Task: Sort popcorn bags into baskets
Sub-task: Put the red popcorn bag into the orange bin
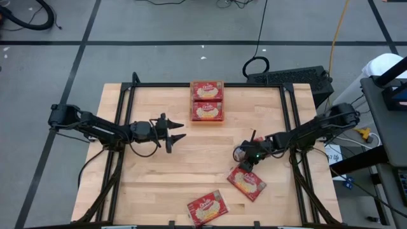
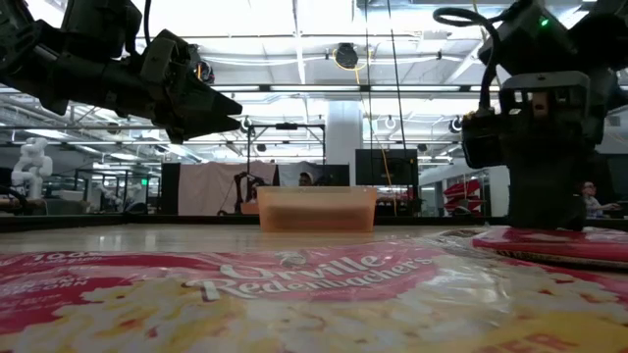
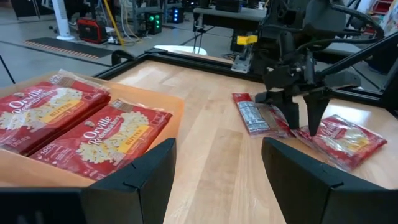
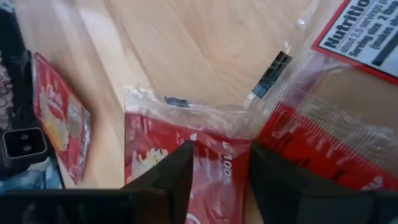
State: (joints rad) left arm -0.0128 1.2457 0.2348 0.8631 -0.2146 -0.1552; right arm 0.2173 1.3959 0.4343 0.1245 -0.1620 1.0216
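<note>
Two loose bags lie low in the high view, one under the right gripper at right of centre, one at the bottom edge, with two more packed in the tray at top centre. You should expect flat, light, slick film packets; take the crimped end seam, which the right wrist view shows between fingers slightly parted, not closed on it. The left gripper hangs open at left of centre, and its wrist view shows a grey-backed packet beside the red one.
</note>
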